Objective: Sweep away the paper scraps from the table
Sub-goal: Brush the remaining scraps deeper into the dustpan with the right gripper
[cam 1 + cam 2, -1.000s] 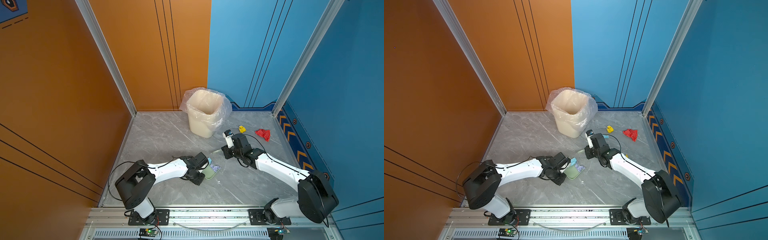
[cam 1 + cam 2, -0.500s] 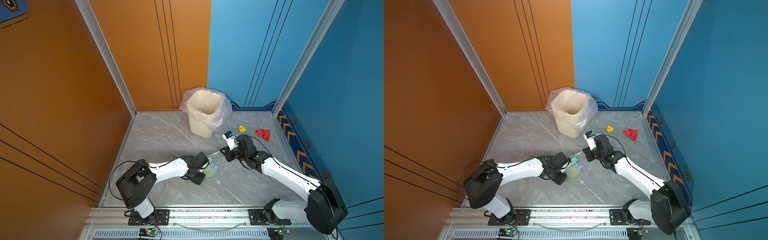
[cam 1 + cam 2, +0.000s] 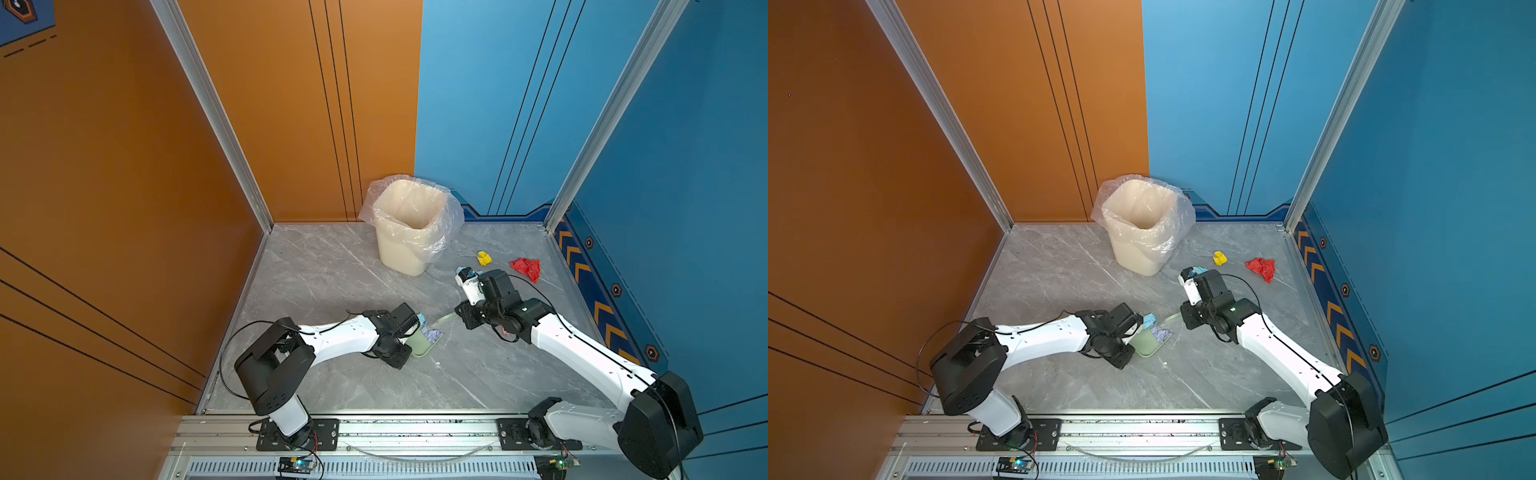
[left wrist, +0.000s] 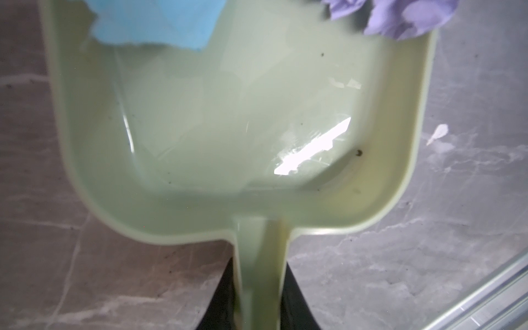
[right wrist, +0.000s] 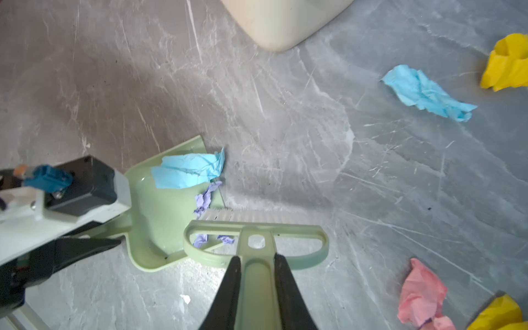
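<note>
The left gripper (image 4: 259, 274) has its jaws closed tight on the handle of the pale green dustpan (image 4: 228, 128). The pan rests on the table (image 3: 332, 270) with its open lip turned toward the right arm. A light blue scrap (image 5: 188, 171) lies across that lip, partly inside the pan, and a lilac scrap (image 5: 204, 200) sits just beside it, also partly on the pan. The right gripper (image 5: 257, 274) is clamped as well, its two black jaws pinching the handle of the green brush (image 5: 300, 228) from both sides. The brush head sits low at the pan's mouth with its white bristles right against the lilac scrap. They appear to touch it, though the brush head hides the exact contact. Away from the pan, a second light blue scrap (image 5: 425, 94) lies alone on the table, between the pan and a yellow scrap (image 5: 505, 63), not far from the cream bin (image 3: 405, 232) with its clear liner. A red scrap (image 3: 525, 268) lies past the yellow one, toward the right-hand rail. In the right wrist view a pink scrap (image 5: 420, 297) and another yellow wad (image 5: 497, 314) lie close together on the table, well apart from the pan. A tiny white fleck (image 5: 185, 298) lies on the table just beside the pan.
</note>
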